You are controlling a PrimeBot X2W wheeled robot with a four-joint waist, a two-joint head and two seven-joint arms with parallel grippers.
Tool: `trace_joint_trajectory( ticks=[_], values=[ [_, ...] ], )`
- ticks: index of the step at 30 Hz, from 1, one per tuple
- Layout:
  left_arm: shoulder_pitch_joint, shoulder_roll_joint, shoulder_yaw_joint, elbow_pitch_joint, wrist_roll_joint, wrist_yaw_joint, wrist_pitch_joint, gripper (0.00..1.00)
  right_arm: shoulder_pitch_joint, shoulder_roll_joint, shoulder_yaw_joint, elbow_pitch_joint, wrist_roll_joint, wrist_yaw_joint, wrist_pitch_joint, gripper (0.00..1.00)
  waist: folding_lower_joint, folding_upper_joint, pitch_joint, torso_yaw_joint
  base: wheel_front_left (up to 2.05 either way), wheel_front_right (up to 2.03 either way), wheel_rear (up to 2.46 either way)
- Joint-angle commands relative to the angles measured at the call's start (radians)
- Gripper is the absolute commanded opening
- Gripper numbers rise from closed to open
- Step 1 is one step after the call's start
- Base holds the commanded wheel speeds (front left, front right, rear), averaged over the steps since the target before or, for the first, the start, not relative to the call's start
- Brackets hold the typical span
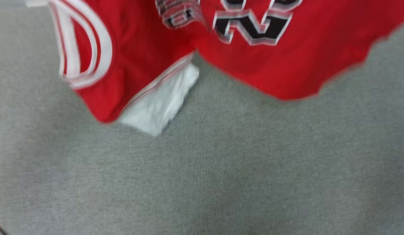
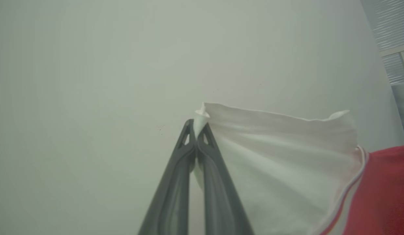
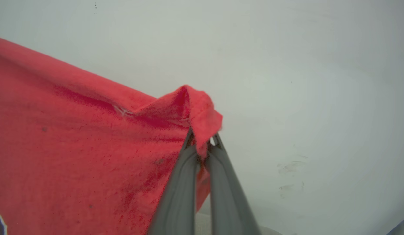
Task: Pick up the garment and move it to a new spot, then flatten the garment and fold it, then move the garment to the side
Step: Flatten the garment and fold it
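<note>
Here, left gripper (image 2: 197,135) pinches the garment's (image 2: 280,163) white sleeve, right gripper (image 3: 202,145) its red corner.

We see a soft grey cloth surface (image 1: 221,179) down low. A plain pale wall (image 2: 91,65) stands behind, with window blinds (image 2: 392,26) beside it.

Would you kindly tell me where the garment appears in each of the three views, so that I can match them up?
Head view: the garment spans the top edge above the grey surface, with its white sleeve at centre-left.
Left wrist view: lower right, with the white sleeve pinched between the left gripper fingers.
Right wrist view: left half, with a red corner pinched by the right gripper.
Shared landmark: the red body cloth.
</note>
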Motion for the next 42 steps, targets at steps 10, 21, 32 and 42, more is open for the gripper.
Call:
trace_joint_trajectory(
  ticks=[10,21,32,42],
  values=[
    [-0.505,-0.104,-0.115,0.411,0.099,-0.127,-0.034,0.00,-0.375,0.021,0.045,0.295,-0.125,-0.001,-0.166,0.00,-0.0001,0.0000,0.261,0.011,0.00,0.00,0.00],
    [-0.764,-0.261,-0.178,0.791,0.177,-0.171,-0.230,0.00,-0.648,0.093,0.045,0.645,-0.317,-0.001,-0.398,0.00,-0.0001,0.0000,0.361,0.053,0.00,0.00,0.00],
    [-0.464,-0.374,-0.227,0.915,0.133,-0.215,-0.371,0.00,-0.459,0.112,0.080,0.836,-0.365,-0.001,-0.609,0.00,-0.0001,0.0000,0.339,0.109,0.00,0.00,0.00],
    [0.024,-0.427,-0.225,0.746,0.183,-0.207,-0.385,0.00,-0.170,0.110,0.146,0.908,-0.310,-0.001,-0.696,0.00,-0.0001,0.0000,0.206,0.135,0.00,0.00,0.00]
  ],
)
